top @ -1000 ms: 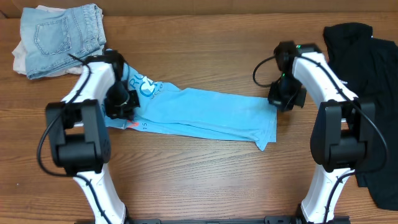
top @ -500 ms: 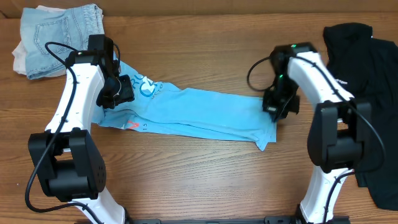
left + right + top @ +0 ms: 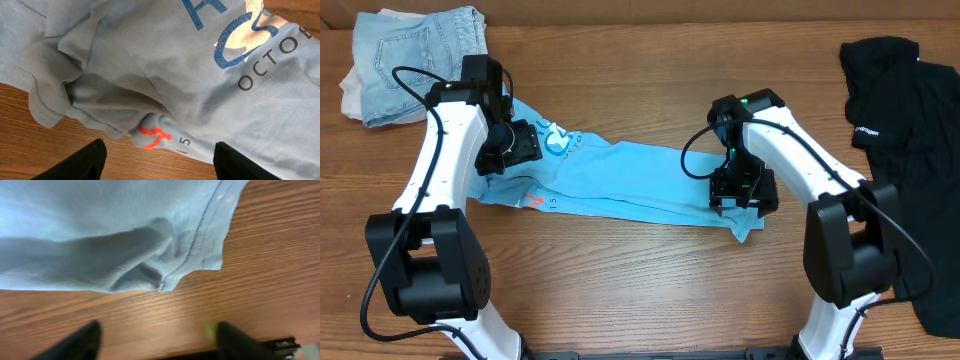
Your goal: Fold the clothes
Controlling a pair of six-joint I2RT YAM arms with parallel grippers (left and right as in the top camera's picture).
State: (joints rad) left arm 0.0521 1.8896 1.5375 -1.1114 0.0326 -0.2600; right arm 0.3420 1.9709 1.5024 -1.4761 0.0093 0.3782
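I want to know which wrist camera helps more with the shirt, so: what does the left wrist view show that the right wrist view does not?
Only the left wrist view: the print on the T-shirt, a blue and white logo above the letters OCTO, and a red mark beside 15. Only the right wrist view: a stitched hem corner with a fold beside it. Both: light blue cloth lying on the wooden table, and the left gripper and right gripper open with nothing between the fingers.

Rt pincer [image 3: 157,342] spread wide, blurred dark fingertips [image 3: 82,340] at bottom of view, nothing btwn them. Sky-blue T-shirt [image 3: 100,235] lies rumpled on wood counter [image 3: 260,270]; stitched hem corner [image 3: 212,255] w/ a fold beside it.
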